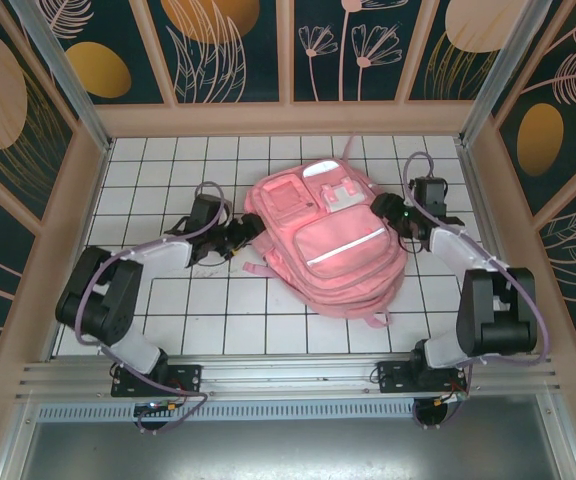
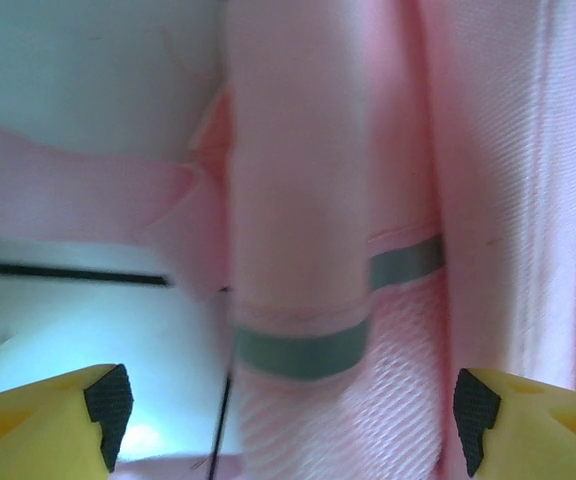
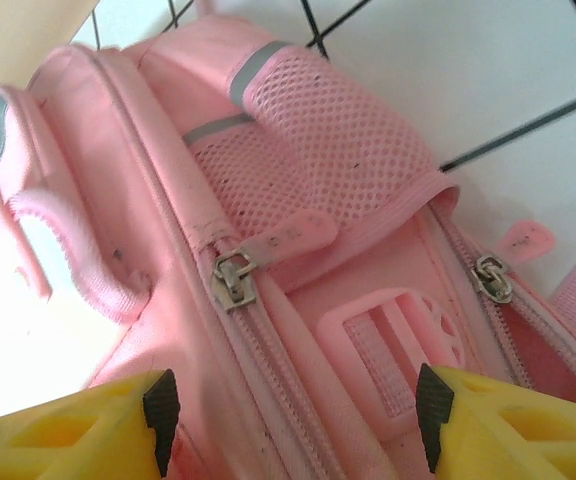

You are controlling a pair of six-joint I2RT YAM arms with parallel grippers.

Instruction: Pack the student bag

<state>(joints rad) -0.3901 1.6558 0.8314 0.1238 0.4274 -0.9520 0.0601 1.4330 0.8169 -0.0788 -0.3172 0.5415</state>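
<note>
White tiled table under student bag; I saw left gripper wide at its side, right gripper part open near zip pulls. Bag lay flat, pink, silvery strip across front.

The student bag looks matte, its cloth mesh pocket rough.

Pink student bag, white gridded table

A white tiled tabletop with thin dark grout lines sits inside a box-like enclosure. Pale wooden beams frame dark teal wall panels painted with pale pink leaves, flowers and orange ovals. Silver metal posts rise at the far corners. A metal rail lines the near edge. Lighting is bright and even.
</note>
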